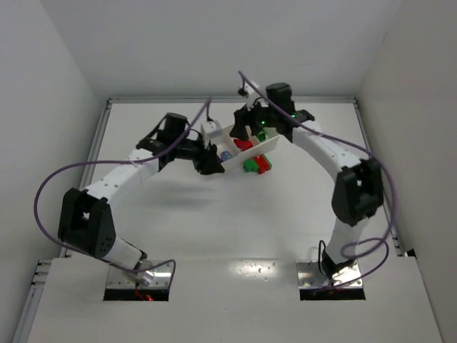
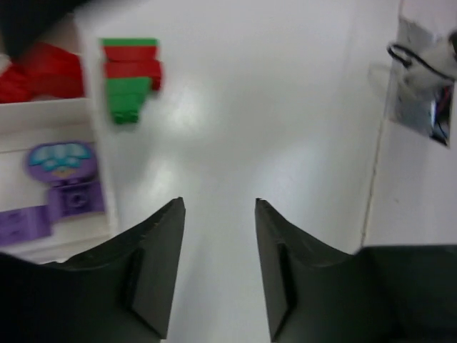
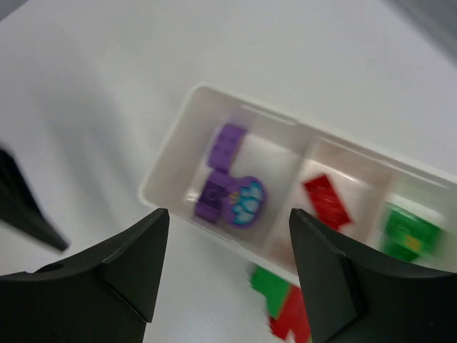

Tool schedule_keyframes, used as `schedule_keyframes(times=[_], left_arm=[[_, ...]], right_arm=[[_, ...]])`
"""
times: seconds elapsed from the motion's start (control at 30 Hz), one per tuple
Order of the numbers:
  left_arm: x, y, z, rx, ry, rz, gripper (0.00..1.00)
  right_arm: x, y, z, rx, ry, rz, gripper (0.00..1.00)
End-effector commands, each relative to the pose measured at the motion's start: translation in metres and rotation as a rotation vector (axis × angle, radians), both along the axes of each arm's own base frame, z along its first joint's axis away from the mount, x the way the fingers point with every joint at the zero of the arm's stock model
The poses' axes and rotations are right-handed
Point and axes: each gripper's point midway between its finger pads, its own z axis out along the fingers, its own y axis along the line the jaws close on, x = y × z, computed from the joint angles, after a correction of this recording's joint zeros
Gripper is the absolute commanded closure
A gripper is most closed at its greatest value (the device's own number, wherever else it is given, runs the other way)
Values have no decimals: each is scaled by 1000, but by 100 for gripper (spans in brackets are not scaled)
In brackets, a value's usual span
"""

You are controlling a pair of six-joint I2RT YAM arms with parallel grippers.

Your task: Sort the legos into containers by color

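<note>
The white three-compartment tray (image 1: 270, 146) lies at the table's far middle. In the right wrist view its end compartment (image 3: 166, 163) holds purple legos (image 3: 230, 191), the middle one a red lego (image 3: 327, 201), and the far one a green lego (image 3: 409, 229). A green-and-red lego stack (image 1: 257, 165) lies on the table beside the tray and also shows in both wrist views (image 2: 129, 74) (image 3: 284, 309). My left gripper (image 2: 220, 208) is open and empty over bare table just off the tray's purple end (image 2: 101, 168). My right gripper (image 3: 228, 220) is open and empty, hovering above the tray and the stack.
White walls enclose the table on three sides. The left arm's base plate with wiring (image 2: 421, 78) shows at the near edge. One left finger (image 3: 21, 209) shows dark at the left of the right wrist view.
</note>
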Motion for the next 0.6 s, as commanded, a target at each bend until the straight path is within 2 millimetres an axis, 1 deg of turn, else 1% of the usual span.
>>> schedule_keyframes(times=[0.0,0.03,0.07,0.1,0.13,0.17,0.2,0.23,0.27,0.3,0.37,0.4,0.43,0.47,0.53,0.57], left_arm=[[-23,-16,-11,86,-89,-97,52],[-34,-27,-21,100,-63,-128,55],[-35,-33,-20,100,-82,-138,57],[-29,-37,-27,118,-95,-117,57],[-28,-41,-33,132,-102,-115,57],[-29,-48,-37,138,-110,-125,57],[-19,-50,-47,151,-106,-98,57],[-13,-51,-52,155,-101,-80,55],[-7,-57,-56,150,-101,-57,54],[3,-55,-74,186,-81,-17,53],[17,-58,-82,199,-71,34,51],[27,-57,-87,219,-82,63,48],[33,-65,-93,222,-76,66,46],[40,-65,-97,230,-82,79,46],[53,-67,-100,237,-79,130,39],[61,-71,-103,241,-99,159,34]], right_arm=[[18,-65,65,-97,-214,-265,31],[15,-90,72,-116,-221,-349,31],[15,-105,74,-135,-228,-418,31],[18,-129,74,-185,-246,-520,31],[13,-144,65,-217,-240,-568,31],[15,-168,68,-244,-258,-651,30],[5,-181,68,-254,-261,-680,30],[2,-191,68,-263,-263,-708,30],[-1,-206,68,-277,-267,-738,30],[-9,-213,69,-277,-270,-751,30],[-18,-227,66,-288,-263,-764,30],[-25,-227,58,-296,-255,-747,30],[-30,-232,65,-283,-267,-755,30],[-32,-233,65,-282,-268,-756,30],[-34,-243,64,-285,-267,-780,30],[-35,-248,62,-293,-256,-790,30]])
